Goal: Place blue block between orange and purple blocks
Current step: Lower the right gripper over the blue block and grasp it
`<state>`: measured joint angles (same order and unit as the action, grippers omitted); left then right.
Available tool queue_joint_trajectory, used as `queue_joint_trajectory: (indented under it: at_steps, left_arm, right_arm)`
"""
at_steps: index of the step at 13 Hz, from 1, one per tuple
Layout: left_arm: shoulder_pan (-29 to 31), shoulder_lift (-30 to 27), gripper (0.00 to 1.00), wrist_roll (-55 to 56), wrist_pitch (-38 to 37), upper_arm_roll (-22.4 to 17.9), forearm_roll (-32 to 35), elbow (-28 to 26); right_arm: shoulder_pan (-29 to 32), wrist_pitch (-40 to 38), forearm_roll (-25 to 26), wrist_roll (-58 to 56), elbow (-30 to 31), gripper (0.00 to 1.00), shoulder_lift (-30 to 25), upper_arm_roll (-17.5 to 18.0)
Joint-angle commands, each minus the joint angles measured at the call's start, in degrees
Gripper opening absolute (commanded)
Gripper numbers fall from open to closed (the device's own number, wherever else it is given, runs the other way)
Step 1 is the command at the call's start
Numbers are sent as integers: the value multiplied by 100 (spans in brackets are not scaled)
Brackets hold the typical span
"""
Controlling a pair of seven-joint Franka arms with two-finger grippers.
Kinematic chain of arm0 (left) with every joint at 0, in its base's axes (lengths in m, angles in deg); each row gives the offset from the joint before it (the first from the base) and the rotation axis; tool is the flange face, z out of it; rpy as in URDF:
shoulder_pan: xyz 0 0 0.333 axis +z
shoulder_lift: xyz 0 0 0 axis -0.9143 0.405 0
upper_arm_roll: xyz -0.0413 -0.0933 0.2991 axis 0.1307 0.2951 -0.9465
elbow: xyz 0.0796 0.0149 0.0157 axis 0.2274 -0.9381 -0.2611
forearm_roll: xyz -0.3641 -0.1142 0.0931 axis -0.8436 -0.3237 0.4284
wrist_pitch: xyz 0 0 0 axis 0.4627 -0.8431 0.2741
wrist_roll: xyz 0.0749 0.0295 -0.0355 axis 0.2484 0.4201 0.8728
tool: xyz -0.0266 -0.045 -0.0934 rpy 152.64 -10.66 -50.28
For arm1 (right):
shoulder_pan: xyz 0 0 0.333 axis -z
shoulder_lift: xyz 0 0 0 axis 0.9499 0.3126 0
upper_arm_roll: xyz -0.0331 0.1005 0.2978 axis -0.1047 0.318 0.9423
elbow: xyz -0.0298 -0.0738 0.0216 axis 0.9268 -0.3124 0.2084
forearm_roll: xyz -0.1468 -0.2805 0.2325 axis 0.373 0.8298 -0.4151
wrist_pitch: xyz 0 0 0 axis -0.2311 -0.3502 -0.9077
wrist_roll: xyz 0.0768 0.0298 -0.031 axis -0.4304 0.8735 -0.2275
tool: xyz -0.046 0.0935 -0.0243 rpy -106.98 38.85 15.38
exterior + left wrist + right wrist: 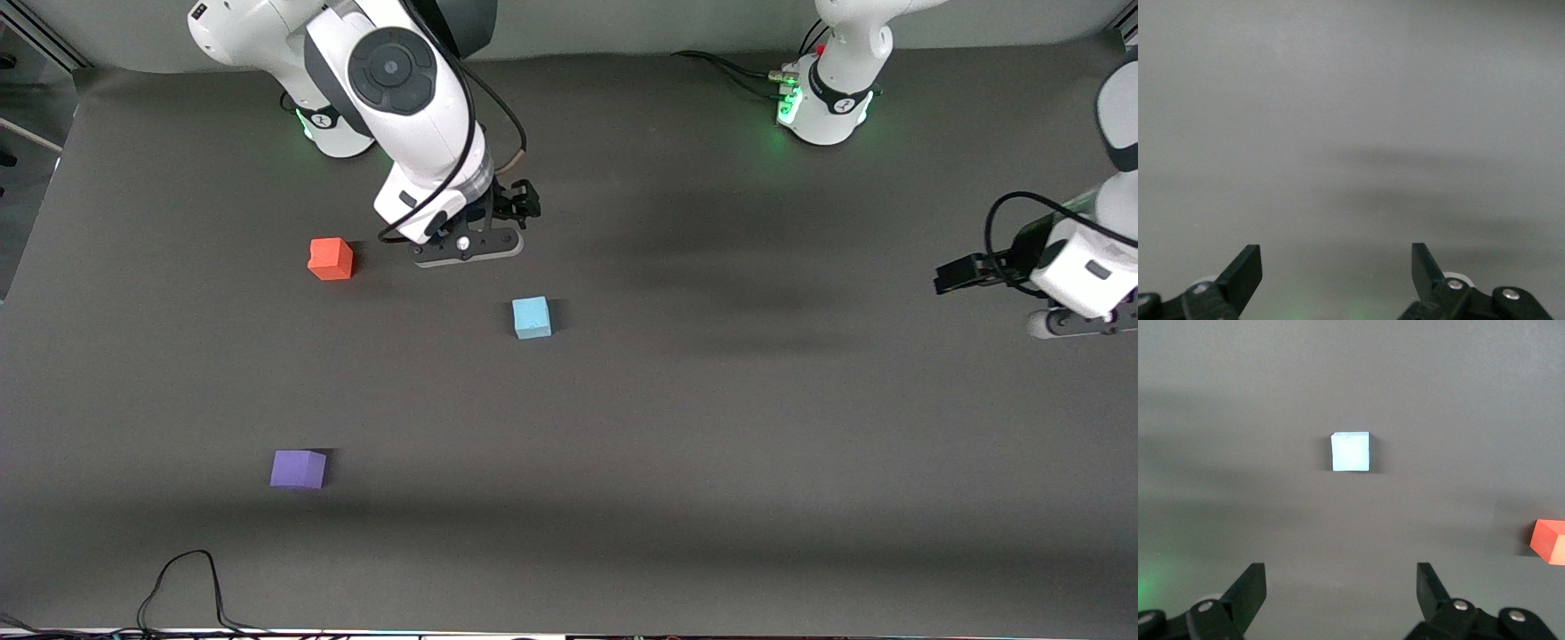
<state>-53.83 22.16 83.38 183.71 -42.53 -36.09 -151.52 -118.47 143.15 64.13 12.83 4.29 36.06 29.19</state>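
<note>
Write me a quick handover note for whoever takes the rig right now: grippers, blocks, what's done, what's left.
Right gripper: open, empty, in the air over bare table on the robot bases' side of the blue block, its camera facing the blue block.
Left gripper: open, empty, waiting at the left arm's end of the table.
Blocks: all three sit apart on the table. Purple block is nearest the front camera, orange farthest, blue off toward the left arm's end from both.
Done: nothing grasped.
Left: pick up blue and set it between orange and purple.
</note>
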Motion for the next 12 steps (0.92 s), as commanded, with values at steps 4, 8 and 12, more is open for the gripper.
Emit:
queue_joint_trajectory:
  at_steps: [4,8,12]
  left_arm:
    - [-1254,26,100,-131,-329,-1155,32,496]
    - [-1255,-96,100,-131,-401,-1138,32,515]
    - [-1255,-245,100,-201,-462,-1103,155,471]
  right_arm:
    - [-86,1363,60,-103,974,100,170,-36]
    - [-86,2797,114,-306,1671,100,537,-45]
    - [-86,3973,202,-315,2118,100,995,-45]
